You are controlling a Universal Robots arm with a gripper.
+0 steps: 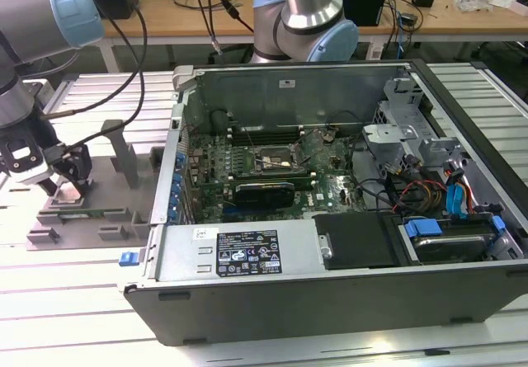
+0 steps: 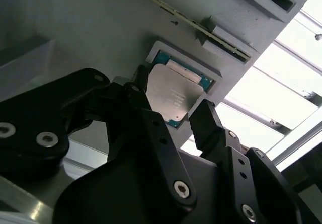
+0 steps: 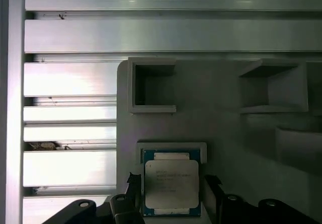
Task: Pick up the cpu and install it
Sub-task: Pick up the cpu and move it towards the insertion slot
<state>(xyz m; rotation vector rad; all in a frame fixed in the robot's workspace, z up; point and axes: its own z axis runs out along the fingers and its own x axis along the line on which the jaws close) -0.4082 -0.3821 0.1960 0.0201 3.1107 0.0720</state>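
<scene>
The cpu, a flat square chip with a silver top and a blue-green rim, lies in a shallow pocket of a grey holder. My gripper is lowered over it, at the exterior view's left. Its black fingers stand one on each side of the chip, open, with a thin gap showing at each edge. The chip still rests flat in its pocket. The motherboard socket sits inside the open computer case, to the exterior view's right of the holder.
The grey holder carries upright posts and box-shaped pockets near the gripper. The case's metal wall stands between holder and motherboard. A second arm's base rises behind the case. Cables and drive bays crowd the case's right side.
</scene>
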